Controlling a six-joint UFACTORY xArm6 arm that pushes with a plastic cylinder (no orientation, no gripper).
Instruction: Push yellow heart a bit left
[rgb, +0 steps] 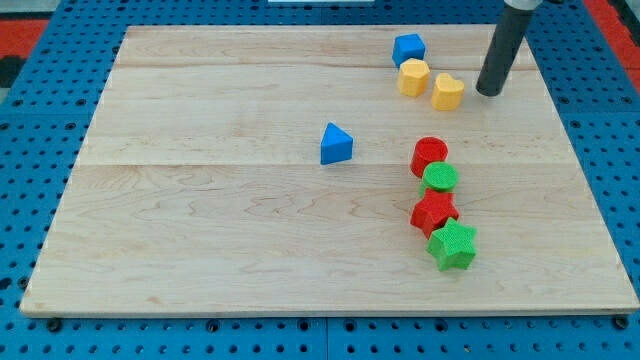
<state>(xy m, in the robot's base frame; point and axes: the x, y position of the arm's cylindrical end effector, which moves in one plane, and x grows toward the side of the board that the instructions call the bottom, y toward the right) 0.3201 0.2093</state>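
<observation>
Nearest the view's bottom, on the pale wooden counter (200, 260), a green star (452, 246) lies right of centre. Touching it just above is a red block (433, 212), its shape hard to make out. Next up the same line comes a green round block (439, 179), then a red round block (430, 154), each touching its neighbour, so the four form a slightly bent column.

Well apart, toward the view's left and near the middle of the counter, sits a blue triangle (336, 144), alone.

Farther back, toward the view's top right, the yellow heart (447, 92) rests on the counter. Just to its left, about touching, is a yellow block with flat sides (413, 77), and behind that a blue block (408, 49).

My tip (489, 93) stands on the counter just right of the yellow heart, with a small gap between them. The tool is a plain dark rod with no parts to spread or press together, and it pinches nothing.
</observation>
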